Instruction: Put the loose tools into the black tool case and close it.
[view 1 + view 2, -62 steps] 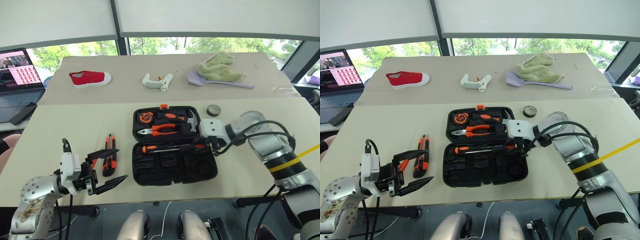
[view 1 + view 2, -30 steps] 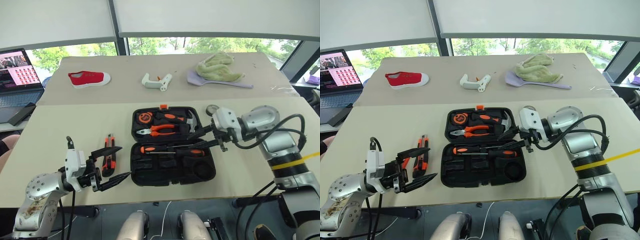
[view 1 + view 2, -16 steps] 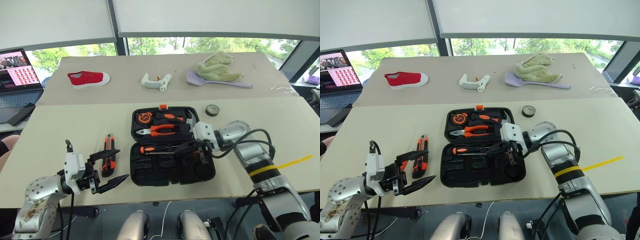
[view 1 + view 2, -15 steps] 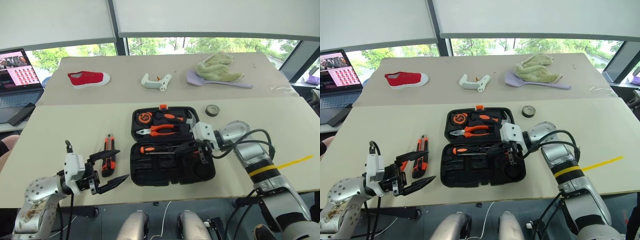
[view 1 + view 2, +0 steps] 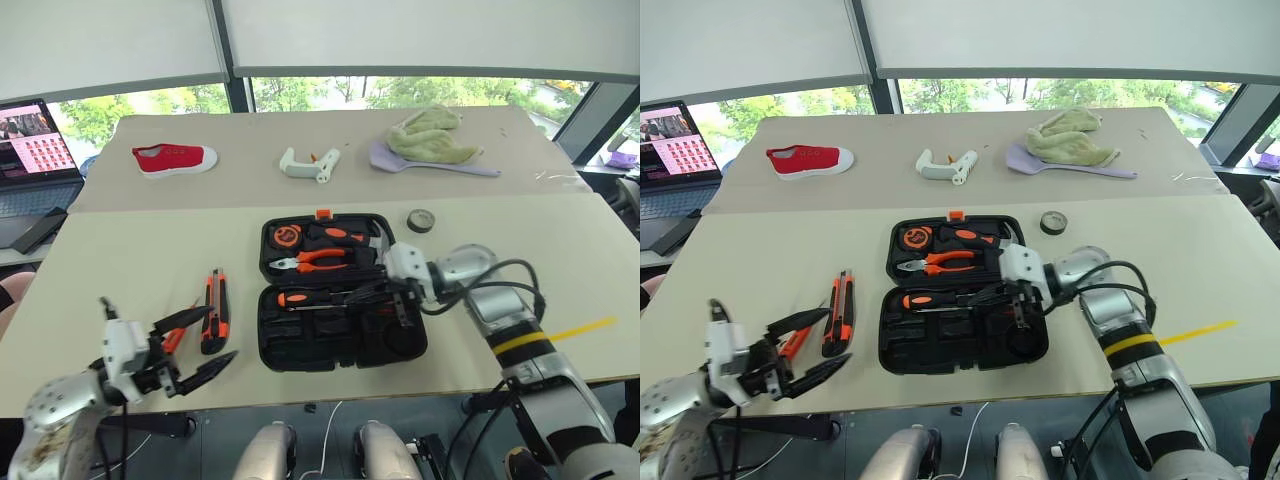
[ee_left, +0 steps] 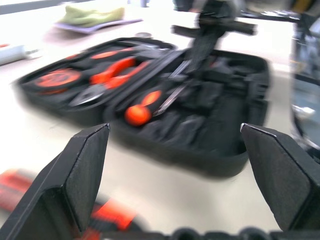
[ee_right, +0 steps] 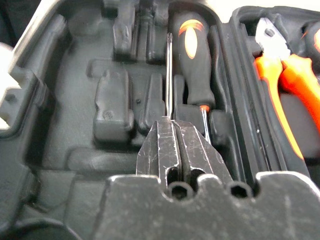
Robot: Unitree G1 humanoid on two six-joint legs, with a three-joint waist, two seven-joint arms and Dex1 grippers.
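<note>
The black tool case [image 5: 300,352] lies open in the middle of the table. One black-and-orange screwdriver [image 7: 192,60] rests in a slot of its near half. My right gripper [image 7: 171,125] hangs low over that half, its fingers pressed together on the thin shaft [image 7: 167,75] of a second screwdriver, which lies along the slot beside the first. My left gripper [image 5: 195,342] stands wide open by the near left edge, holding nothing. The slim orange tester screwdriver [image 5: 174,338] lies by its fingers, and the orange-black utility knife [image 5: 216,310] just beyond. A small dark tape roll [image 5: 421,220] sits right of the case.
Orange-handled pliers [image 5: 318,259], a hammer and a round tape measure [image 5: 288,235] fill the case's far half. Along the back are a red shoe [image 5: 175,157], a white tool [image 5: 312,162] and a green cloth [image 5: 432,135]. A laptop [image 5: 35,150] stands at far left.
My right gripper brought the screwdriver from above the case's right side leftward and down into the near half. My open left gripper drew back towards the near left corner.
</note>
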